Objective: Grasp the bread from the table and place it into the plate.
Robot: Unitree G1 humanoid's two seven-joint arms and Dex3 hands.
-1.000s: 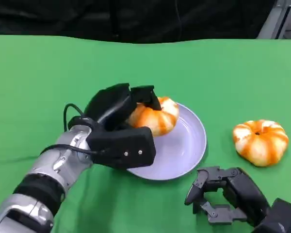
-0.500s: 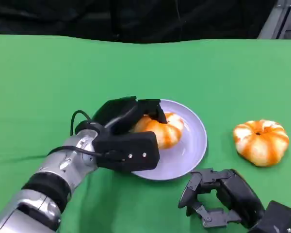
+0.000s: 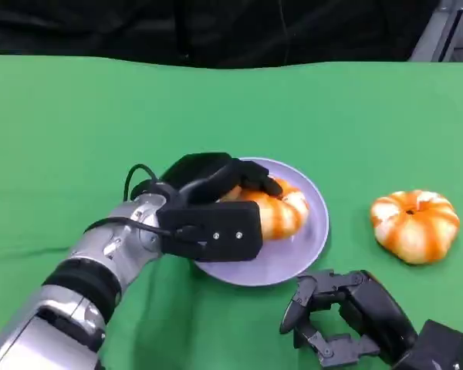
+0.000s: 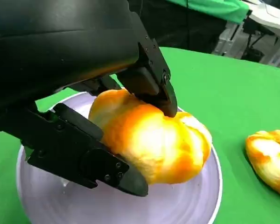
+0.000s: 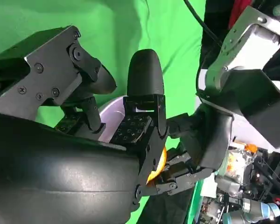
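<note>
Centrally, the robot's left hand (image 3: 208, 204) releases an orange-and-white bread (image 3: 276, 212), its black fingers (image 4: 149, 81) opening around it, leaving it on the pale purple plate (image 3: 305, 250). Near the table's front edge, the right hand (image 3: 343, 320) holds nothing, fingers apart. A second bread (image 3: 413, 225) lies on the green table (image 3: 77, 131), well to the plate's right.

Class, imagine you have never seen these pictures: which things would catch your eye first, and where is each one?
First, the left hand releasing an orange-striped bread on the lilac plate at the middle of the green table. Next, a second bread lying alone on the cloth to the plate's right. The right hand hangs near the front edge, holding nothing.
</note>
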